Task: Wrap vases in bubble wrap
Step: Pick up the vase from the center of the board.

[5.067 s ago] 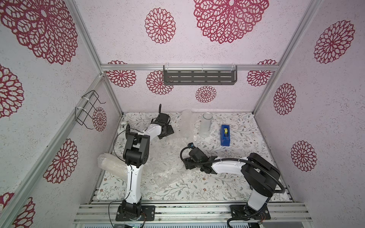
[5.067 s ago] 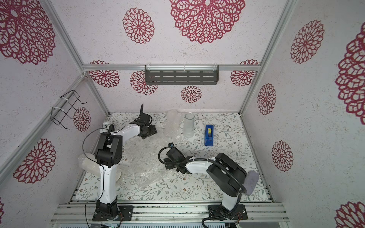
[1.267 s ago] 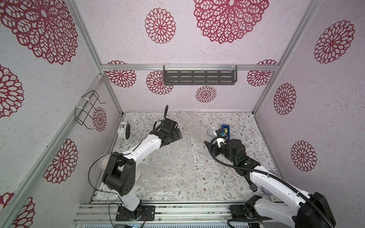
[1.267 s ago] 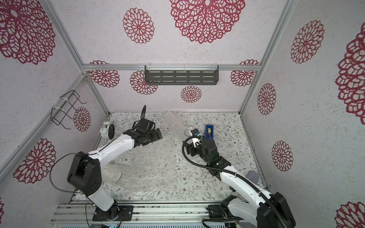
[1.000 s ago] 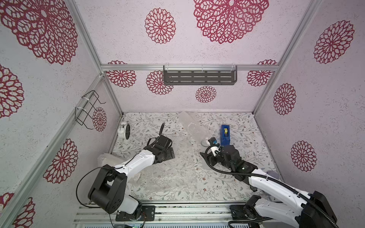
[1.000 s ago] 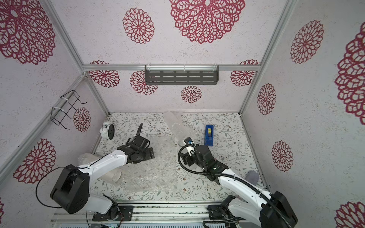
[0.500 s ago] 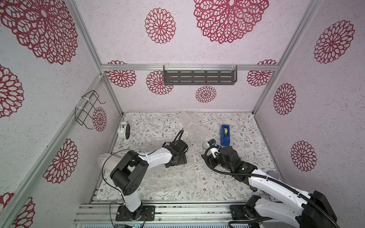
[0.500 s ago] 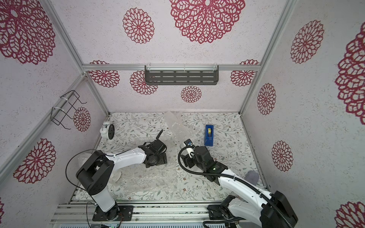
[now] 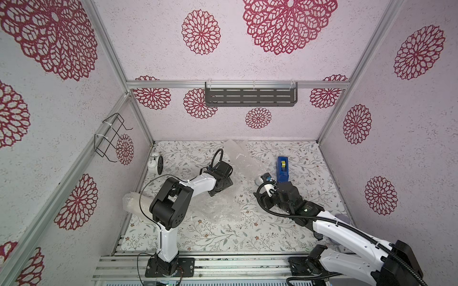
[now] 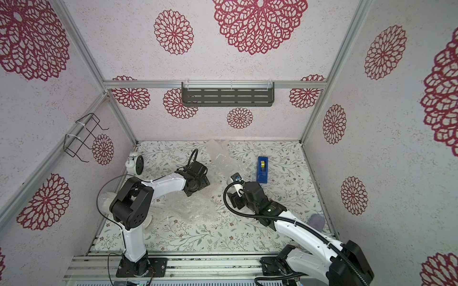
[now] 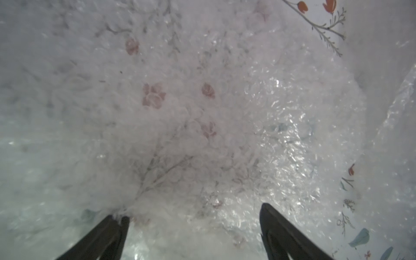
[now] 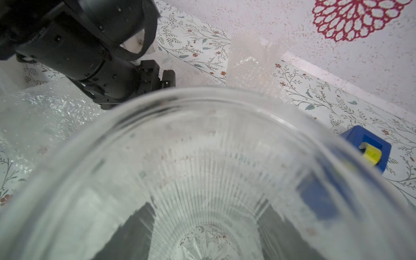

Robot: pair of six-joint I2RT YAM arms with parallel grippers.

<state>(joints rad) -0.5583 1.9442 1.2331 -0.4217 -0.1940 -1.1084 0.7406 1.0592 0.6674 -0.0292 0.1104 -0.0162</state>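
Bundle [image 9: 132,206], wrapped in plastic, lies at the left edge of the surface [image 9: 309,158], lower left of mid-frame in both top views, partly behind the left arm [image 9: 171,210]. Left claw [image 11: 193,211] sits near frame centre, pointing down, jaws spread wide with nothing between them. Its tips are at the crumpled bubble wrap [image 9: 218,205] sheet over the middle of the surface; one tip looks pressed into it. Strip of wrap [image 9: 235,153] lies behind, toward the back. Right claw [image 12: 207,209], right of centre, is clamped on the clear ribbed glass vase [image 12: 202,146], fingers [image 12: 135,229] outside its walls. Blue tape dispenser [image 9: 282,168] lies just beyond it, upper right of centre.
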